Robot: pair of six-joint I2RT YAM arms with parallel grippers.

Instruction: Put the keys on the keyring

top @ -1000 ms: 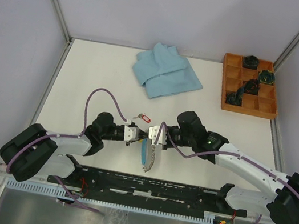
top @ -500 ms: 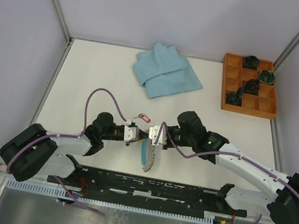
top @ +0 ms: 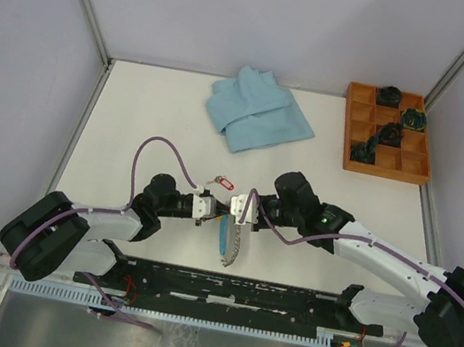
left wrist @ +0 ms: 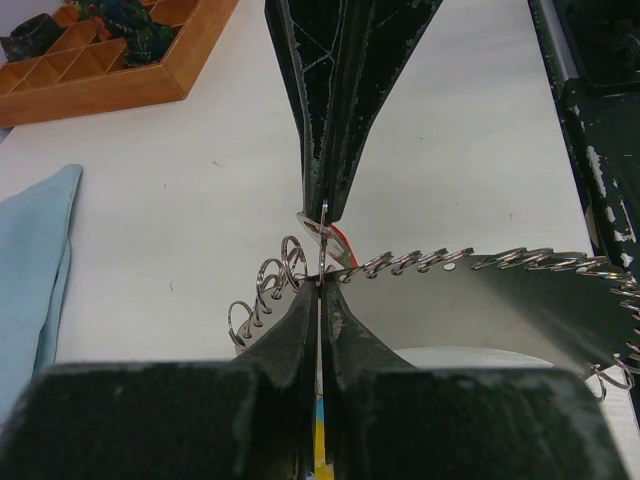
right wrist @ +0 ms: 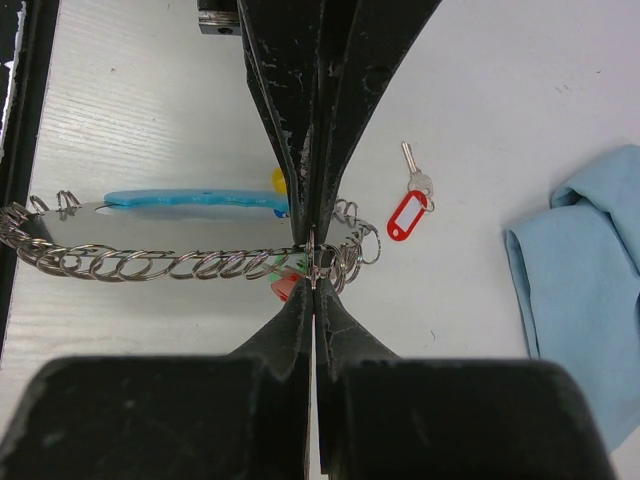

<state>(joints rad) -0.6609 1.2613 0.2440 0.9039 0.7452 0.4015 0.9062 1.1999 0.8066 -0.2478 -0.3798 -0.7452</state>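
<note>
The keyring lies between my two grippers, a grey coil with a light-blue segment. My left gripper and right gripper meet tip to tip at its far end, both shut. A thin upright ring spans from my left gripper to the right fingertips. In the right wrist view my right gripper pinches that ring beside a red tag and a green tag. Another key with a red tag lies loose on the table.
A folded light-blue cloth lies at the back centre. A wooden compartment tray with dark objects stands at the back right. A black rail runs along the near edge under the keyring's lower end.
</note>
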